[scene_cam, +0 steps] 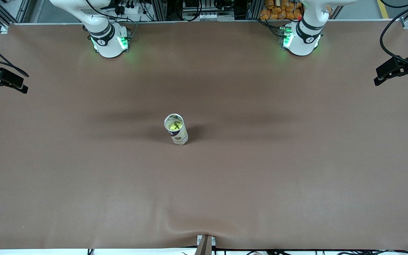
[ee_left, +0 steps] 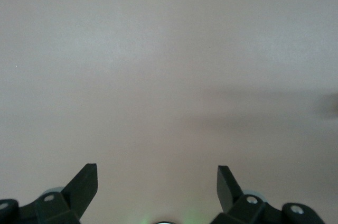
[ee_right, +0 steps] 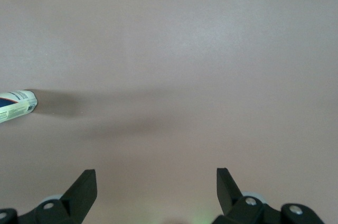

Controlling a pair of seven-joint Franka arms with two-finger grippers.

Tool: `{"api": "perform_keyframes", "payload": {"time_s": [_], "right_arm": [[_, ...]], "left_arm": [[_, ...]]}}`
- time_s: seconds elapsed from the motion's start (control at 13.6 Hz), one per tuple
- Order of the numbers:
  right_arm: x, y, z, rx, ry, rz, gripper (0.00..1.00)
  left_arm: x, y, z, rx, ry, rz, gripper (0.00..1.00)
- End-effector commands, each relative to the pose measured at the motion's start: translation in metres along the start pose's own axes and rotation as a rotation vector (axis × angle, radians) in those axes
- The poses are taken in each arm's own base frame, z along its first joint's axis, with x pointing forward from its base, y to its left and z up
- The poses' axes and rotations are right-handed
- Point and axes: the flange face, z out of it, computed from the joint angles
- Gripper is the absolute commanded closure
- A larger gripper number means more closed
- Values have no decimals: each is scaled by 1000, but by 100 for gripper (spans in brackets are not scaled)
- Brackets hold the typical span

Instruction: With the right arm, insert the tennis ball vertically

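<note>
A clear plastic tube (scene_cam: 176, 129) stands upright near the middle of the brown table. A yellow-green tennis ball (scene_cam: 174, 125) lies inside it, seen through the open top. The tube's base (ee_right: 16, 105) shows at the edge of the right wrist view. My right gripper (ee_right: 156, 179) is open over bare table, well apart from the tube, with nothing between its fingers. My left gripper (ee_left: 157, 176) is open too, over bare table, empty. In the front view the arms' bases show; both grippers are in that view too.
The right arm's base (scene_cam: 107, 40) and the left arm's base (scene_cam: 301, 39) stand along the table's back edge. The black grippers (scene_cam: 2, 79) (scene_cam: 400, 69) reach in at both ends of the table. A small bracket (scene_cam: 205, 244) sits at the front edge.
</note>
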Motion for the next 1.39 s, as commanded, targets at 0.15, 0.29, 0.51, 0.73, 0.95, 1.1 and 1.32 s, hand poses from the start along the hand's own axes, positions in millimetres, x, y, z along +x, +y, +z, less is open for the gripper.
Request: {"api": "perform_keyframes", "payload": {"time_s": [0.15, 0.29, 0.51, 0.73, 0.95, 1.1, 1.32], "right_arm": [[-6, -2, -6, -6, 9, -19, 0], [-7, -1, -6, -6, 0, -19, 0], [-8, -7, -7, -7, -9, -30, 0], [-9, -10, -7, -7, -11, -34, 0], [-11, -19, -11, -9, -11, -51, 0], [-11, -20, -11, -9, -13, -53, 0], [-11, -20, -11, -9, -13, -53, 0]], "left_arm": [[-1, -2, -4, -13, -1, 4, 0], [-1, -4, -5, -7, -1, 13, 0], [0, -1, 10, -15, -32, -2, 0], [7, -1, 21, -15, -26, -8, 0], [13, -1, 25, -12, -15, -1, 0], [13, -1, 24, -11, -14, 10, 0], [14, 0, 23, -5, -10, 17, 0]]}}
